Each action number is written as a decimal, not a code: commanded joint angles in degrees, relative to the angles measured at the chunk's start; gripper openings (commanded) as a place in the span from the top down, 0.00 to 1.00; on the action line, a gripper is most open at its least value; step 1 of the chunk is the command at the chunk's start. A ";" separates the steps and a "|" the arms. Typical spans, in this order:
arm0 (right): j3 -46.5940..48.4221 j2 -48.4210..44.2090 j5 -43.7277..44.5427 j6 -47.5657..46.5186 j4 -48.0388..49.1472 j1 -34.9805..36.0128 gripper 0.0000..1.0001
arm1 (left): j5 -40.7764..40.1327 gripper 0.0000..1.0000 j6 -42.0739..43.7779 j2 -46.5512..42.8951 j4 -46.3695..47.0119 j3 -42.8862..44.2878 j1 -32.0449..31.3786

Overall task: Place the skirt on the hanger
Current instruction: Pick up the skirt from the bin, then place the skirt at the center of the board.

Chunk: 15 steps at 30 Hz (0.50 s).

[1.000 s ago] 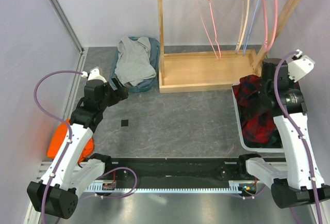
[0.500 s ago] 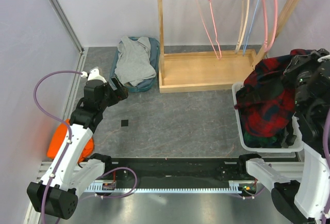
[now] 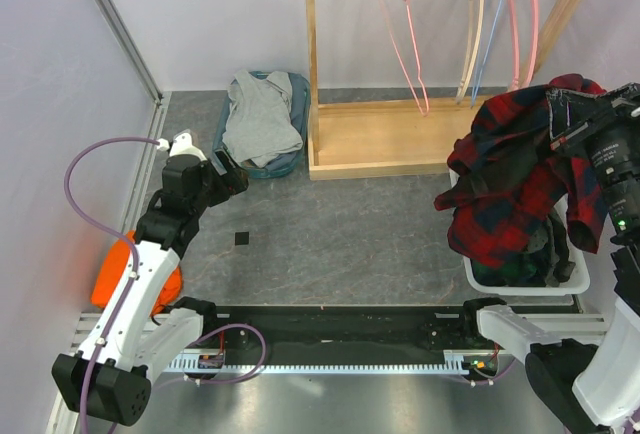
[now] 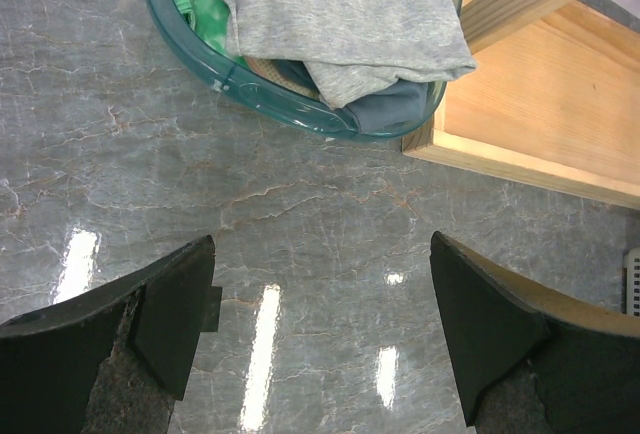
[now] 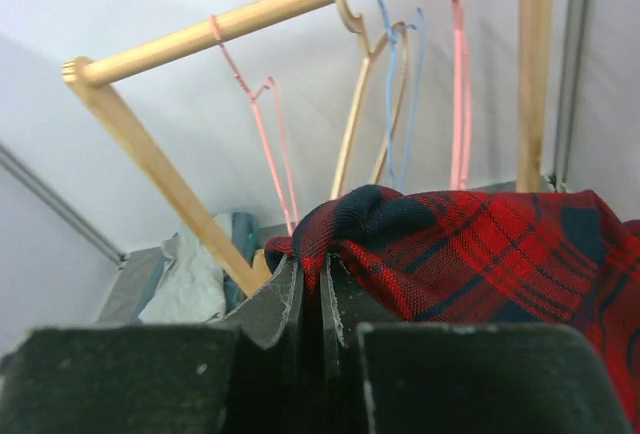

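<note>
Two arms show different states: the right jaws are clamped on a fold of the red plaid skirt, which hangs from them above the white bin, its lower end down at the bin, just in front of the wooden rack and its hangers. The left jaws stand wide apart, holding nothing, over the grey tabletop near the teal basket.

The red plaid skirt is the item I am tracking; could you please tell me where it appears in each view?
Top external: right side, the red plaid skirt hanging over the white bin.
Left wrist: not in it.
Right wrist: lower right, pinched in the shut right pincer.
Shared landmark: the wooden rack, seen in all three.
</note>
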 commanded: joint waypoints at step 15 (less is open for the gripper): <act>-4.70 2.35 -33.14 4.02 9.86 -0.11 1.00 | -2.46 0.05 0.35 -2.27 0.07 1.67 -0.08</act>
